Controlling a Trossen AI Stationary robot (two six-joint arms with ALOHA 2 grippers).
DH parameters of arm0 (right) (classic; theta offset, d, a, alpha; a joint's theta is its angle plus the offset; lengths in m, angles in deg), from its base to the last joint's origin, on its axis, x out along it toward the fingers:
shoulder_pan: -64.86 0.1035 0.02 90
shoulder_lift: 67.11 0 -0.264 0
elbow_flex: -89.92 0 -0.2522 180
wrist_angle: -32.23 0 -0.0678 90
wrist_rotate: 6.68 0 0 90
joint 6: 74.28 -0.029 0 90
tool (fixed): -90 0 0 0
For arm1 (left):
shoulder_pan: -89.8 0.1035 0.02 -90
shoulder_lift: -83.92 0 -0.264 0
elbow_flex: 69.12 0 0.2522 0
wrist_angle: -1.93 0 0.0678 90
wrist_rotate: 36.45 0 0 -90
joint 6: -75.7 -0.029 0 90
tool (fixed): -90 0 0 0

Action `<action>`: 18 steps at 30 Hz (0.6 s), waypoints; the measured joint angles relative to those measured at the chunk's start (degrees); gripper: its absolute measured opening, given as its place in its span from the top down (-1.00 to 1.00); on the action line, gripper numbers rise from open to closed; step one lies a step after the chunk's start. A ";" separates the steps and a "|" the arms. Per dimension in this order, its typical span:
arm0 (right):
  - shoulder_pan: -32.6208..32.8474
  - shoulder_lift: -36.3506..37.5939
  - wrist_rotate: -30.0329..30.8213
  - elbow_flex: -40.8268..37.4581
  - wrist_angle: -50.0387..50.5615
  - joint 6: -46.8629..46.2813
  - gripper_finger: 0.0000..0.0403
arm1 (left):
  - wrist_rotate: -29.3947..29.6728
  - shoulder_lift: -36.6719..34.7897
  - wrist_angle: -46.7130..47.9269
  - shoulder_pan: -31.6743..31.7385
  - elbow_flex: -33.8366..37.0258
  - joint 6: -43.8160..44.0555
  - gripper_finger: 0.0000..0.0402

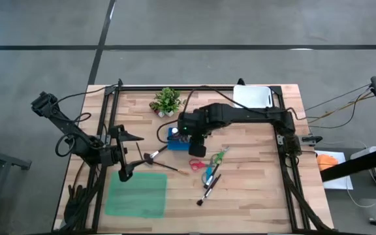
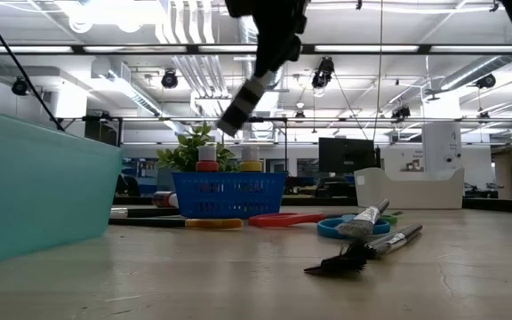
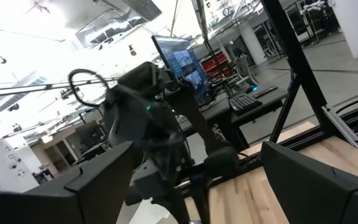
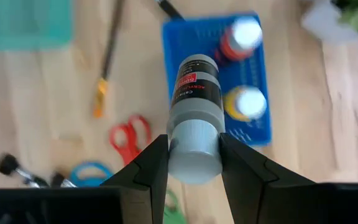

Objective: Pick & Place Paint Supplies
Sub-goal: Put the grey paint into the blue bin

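Observation:
My right gripper is shut on a grey paint bottle with a white cap, in the air above a blue basket at mid-table. In the basket stand a red bottle and a yellow one. Red scissors, green scissors, blue scissors and dark brushes lie flat on the wood near the basket. My left gripper hangs open at the table's left with nothing between its fingers. My right gripper pinches the bottle's white cap end between its two fingers. The fingers come from above, slanting down. The bottle is lifted clear and tilted, its bottom end lowest, over the basket.
A small green plant stands at the far side beside the basket. A white tray sits at the far right and a teal tray at the near left. Another brush lies left of the scissors.

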 joint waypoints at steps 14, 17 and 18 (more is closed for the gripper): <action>-1.88 -8.58 -4.95 11.56 17.81 2.88 0.45 | -0.48 0.02 0.96 0.00 0.04 1.10 -0.77; -2.13 -8.85 -2.74 10.83 16.47 3.94 0.45 | -0.50 0.02 1.07 0.00 0.04 1.10 -0.77; -2.21 -8.85 -2.64 10.83 16.06 4.04 0.45 | -0.50 0.02 1.07 0.00 0.04 1.07 -0.77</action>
